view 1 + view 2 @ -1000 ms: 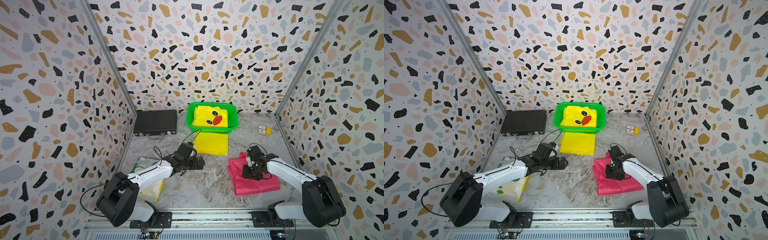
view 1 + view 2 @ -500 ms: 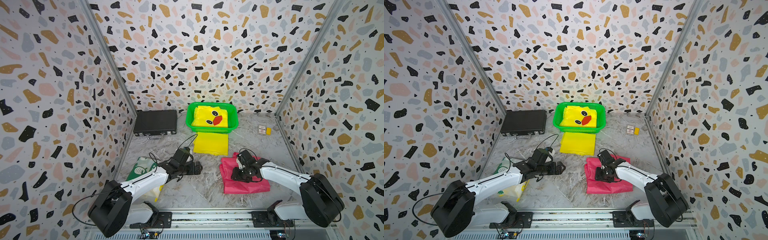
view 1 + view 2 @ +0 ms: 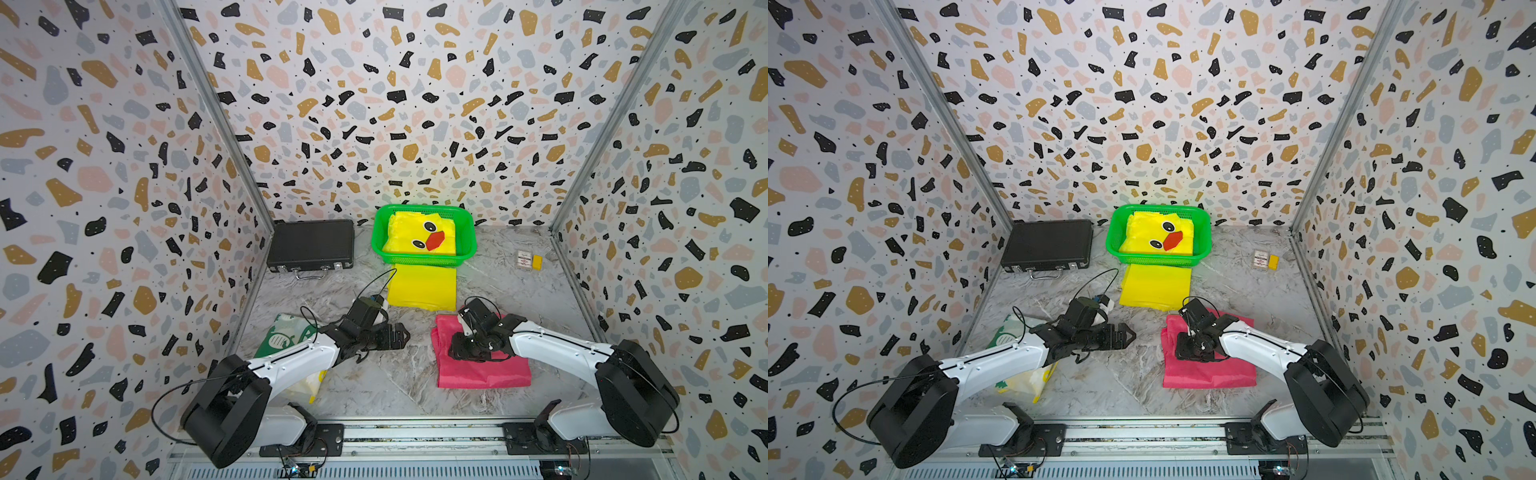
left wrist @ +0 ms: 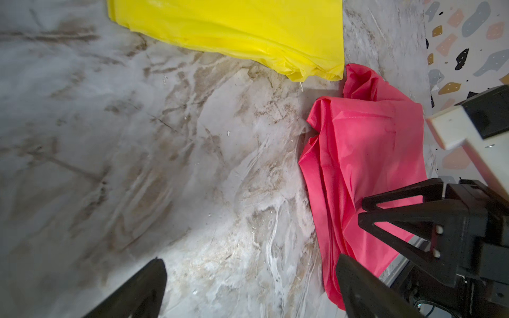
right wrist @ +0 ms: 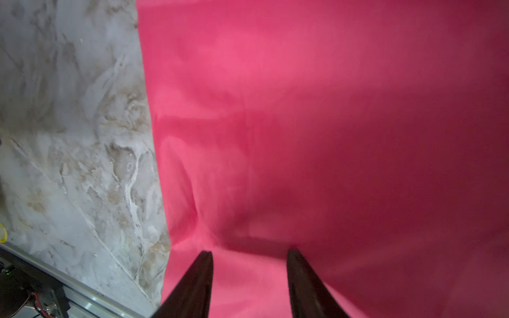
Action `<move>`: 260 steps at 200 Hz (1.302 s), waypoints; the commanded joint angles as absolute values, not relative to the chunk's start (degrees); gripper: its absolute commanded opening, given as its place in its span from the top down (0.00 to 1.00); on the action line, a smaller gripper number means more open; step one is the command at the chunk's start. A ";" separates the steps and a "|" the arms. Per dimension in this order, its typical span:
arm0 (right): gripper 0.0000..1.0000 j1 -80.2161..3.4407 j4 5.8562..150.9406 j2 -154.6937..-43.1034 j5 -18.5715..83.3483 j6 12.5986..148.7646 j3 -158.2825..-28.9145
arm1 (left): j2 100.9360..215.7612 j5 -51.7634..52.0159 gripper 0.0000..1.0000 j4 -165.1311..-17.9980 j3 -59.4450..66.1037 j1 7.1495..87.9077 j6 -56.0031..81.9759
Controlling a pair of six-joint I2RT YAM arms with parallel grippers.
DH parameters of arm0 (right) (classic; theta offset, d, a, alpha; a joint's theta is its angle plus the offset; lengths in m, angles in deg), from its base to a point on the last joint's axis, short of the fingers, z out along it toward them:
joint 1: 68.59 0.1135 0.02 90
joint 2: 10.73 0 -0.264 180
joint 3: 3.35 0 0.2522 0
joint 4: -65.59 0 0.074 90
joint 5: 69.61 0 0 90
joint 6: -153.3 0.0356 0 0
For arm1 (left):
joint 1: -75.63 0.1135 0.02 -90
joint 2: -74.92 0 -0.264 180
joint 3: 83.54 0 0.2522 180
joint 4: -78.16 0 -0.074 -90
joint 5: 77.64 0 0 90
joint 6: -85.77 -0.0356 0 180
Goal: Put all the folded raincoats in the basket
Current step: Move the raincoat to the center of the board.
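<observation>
- A flat black case (image 3: 311, 245) with a metal handle lies at the far left, close to the wall.
- A small printed packet (image 3: 523, 260) and a yellow tag (image 3: 537, 262) sit side by side at the far right.
- A green-and-white printed bag (image 3: 282, 336) lies at the near left on the marbled tabletop (image 3: 374, 386).

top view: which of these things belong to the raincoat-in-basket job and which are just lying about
Job: pink folded raincoat, green basket, right gripper over the raincoat, yellow duck raincoat in the basket.
Lying about: black case, green-and-white bag, small card, yellow folded sheet before the basket.
</observation>
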State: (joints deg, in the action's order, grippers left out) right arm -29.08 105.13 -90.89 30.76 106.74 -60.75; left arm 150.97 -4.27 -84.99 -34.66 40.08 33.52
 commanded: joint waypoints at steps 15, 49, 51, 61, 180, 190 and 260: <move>0.50 -31.00 118.79 -83.56 18.60 100.57 -66.72 | 152.30 -6.43 0.00 -89.03 -35.15 39.77 34.18; 0.50 -41.13 122.24 -81.94 18.72 94.55 -65.57 | 154.41 -7.06 0.00 -89.15 -33.91 39.75 33.46; 0.50 -41.49 122.28 -82.24 18.85 94.20 -65.54 | 154.56 -7.02 0.00 -89.07 -33.78 39.76 33.40; 0.50 -41.98 122.51 -84.08 18.74 92.86 -65.69 | 154.99 -7.07 0.00 -88.84 -33.33 39.77 33.34; 0.53 -28.52 96.69 -94.60 30.15 112.12 -57.34 | 154.74 -7.46 0.00 -88.89 -35.52 39.77 33.03; 0.52 -27.46 96.37 -95.64 30.06 113.04 -58.96 | 154.31 -7.50 0.00 -88.54 -35.66 39.74 33.00; 0.40 -25.70 114.30 -80.42 20.87 109.95 -63.56 | 153.52 -6.98 0.00 -87.71 -36.41 39.77 30.60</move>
State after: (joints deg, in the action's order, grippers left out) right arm -25.76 101.79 -90.02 27.70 110.93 -62.25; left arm 153.94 -6.78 -86.85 -36.41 40.08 32.87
